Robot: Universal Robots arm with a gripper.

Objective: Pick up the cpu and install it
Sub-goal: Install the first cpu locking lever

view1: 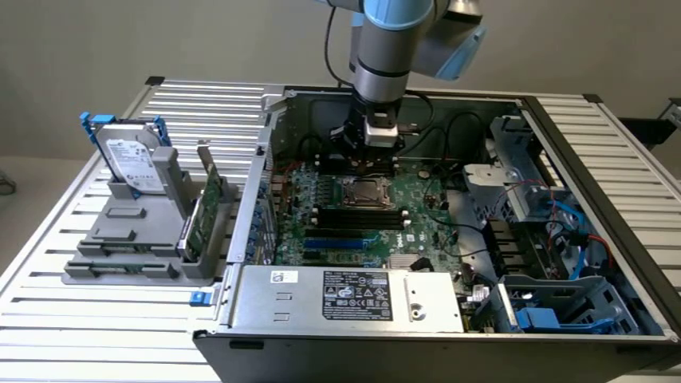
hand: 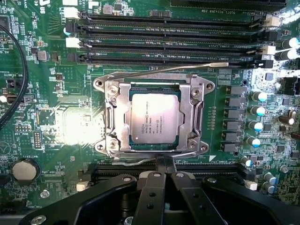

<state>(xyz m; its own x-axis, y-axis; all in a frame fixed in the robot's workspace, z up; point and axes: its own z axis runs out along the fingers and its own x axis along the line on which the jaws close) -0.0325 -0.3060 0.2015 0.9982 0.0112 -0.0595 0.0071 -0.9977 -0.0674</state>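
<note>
Tabletop (view1: pixel 85 335) of metal slats runs off my exterior view at its edges. The open computer case (view1: pixel 426 355) lying on it is clipped at the near corner. The arm (view1: pixel 388 48) comes down into the case, and its upper part is cut off by the frame. From out here its lower end is hard to separate from the dark cables behind it.

On the wrist view a patch of glare washes out part of the motherboard (hand: pixel 47 126). The gripper (hand: pixel 165 161) body blocks the board beneath it.

I see the fingers (hand: pixel 152 187) pressed together with nothing between them. Their tips sit at the edge of the metal socket frame (hand: pixel 199 117).

The cpu (hand: pixel 153 117) lies flat inside that frame, in the middle of the board. It is just beyond the fingertips and apart from them. The frame surrounds it on all four sides and leaves its green outer rim showing. A thin wire lever (hand: pixel 187 68) lies along the frame's far side.

The chip is small and square with a dull silvery top. Its printed lines are too fine for me to read.
</note>
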